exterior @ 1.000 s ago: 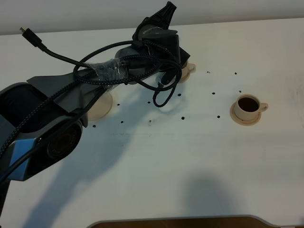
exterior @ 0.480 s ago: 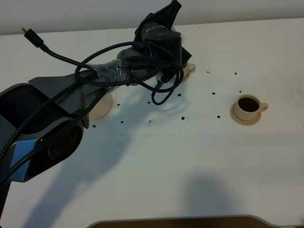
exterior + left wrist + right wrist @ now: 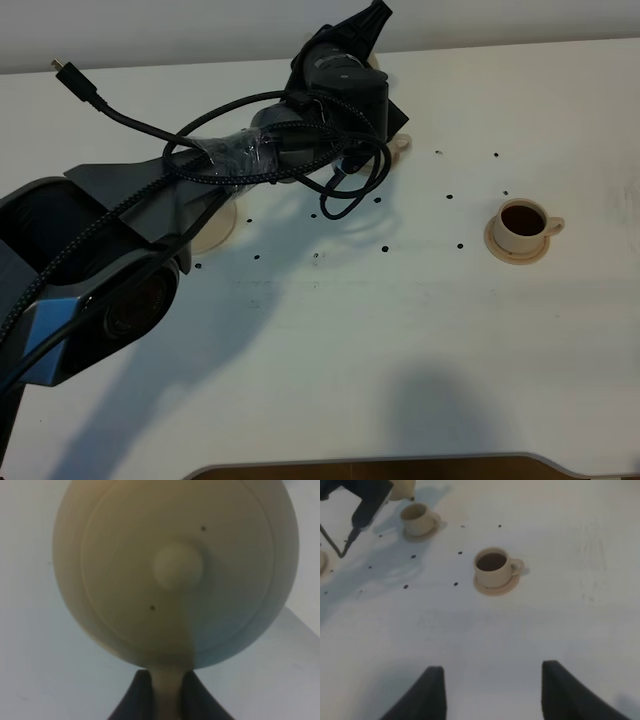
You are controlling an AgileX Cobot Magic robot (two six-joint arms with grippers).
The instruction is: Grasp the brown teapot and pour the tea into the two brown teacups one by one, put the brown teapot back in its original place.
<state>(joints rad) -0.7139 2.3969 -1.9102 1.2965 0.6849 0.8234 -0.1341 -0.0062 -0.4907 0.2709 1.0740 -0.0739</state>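
Observation:
The brown teapot (image 3: pixel 175 570) fills the left wrist view, lid and knob facing the camera. My left gripper (image 3: pixel 167 682) is shut on its loop handle. In the high view the left arm (image 3: pixel 330 85) reaches to the back middle and hides most of the pot. One teacup (image 3: pixel 400 145) on its saucer peeks out beside that arm; its inside (image 3: pixel 416 514) looks pale. The other teacup (image 3: pixel 522 225) stands at the right on its saucer, holding dark tea (image 3: pixel 491 561). The wide saucer (image 3: pixel 215 228) lies half under the left arm. My right gripper (image 3: pixel 492 692) is open and holds nothing.
Black cables (image 3: pixel 345 195) loop down from the left arm over the table. Small dark holes (image 3: pixel 449 196) dot the white tabletop. The table's back edge (image 3: pixel 500 45) runs close behind the teapot. A dark strip (image 3: pixel 380 468) borders the front edge.
The left arm has shifted a little to the right and toward the back with the teapot in its grip. The cups and the right gripper have not moved.

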